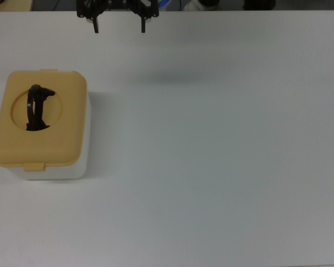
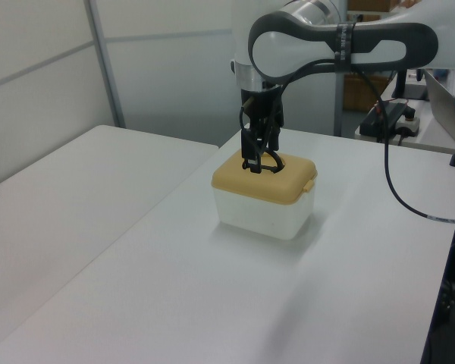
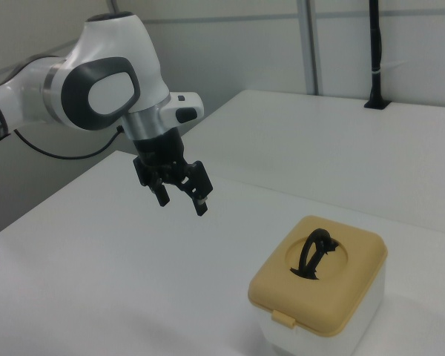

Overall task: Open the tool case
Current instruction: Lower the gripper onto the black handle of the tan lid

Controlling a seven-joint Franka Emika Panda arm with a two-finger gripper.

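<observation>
Broadly, a white bench (image 1: 222,167) carries everything; a second white surface (image 2: 68,182) adjoins it at the left view's left, with nothing on it.

Arm (image 3: 96,93): white and dark grey, reaching in over the bench from the right view's left, wrist turned down so the pincer points at the surface. A black cable (image 2: 398,189) loops off it in the left view.

Tool case (image 1: 42,125): sits near the top view's left edge of the bench, closer to the far corner than the near one. White body, mustard-yellow lid (image 3: 319,274) down and flush all round, so still closed. One latch tab (image 1: 34,166) shows on the near edge of the lid in the top view, another on the far edge. Black handle (image 1: 38,107) stands upright out of the round recess, probably the easiest thing to hook or pinch for lifting the lid.

Pincer (image 3: 180,191): fingers spread wide, nothing between them. It hangs in the air above the bench; the right view shows it well apart from the case. In the left view it merely lines up in front of the handle, no contact.

Judgement: approach stage, lid untouched. Spread fingers suit straddling the handle or a tab; which one the latch needs cannot be told from here.
</observation>
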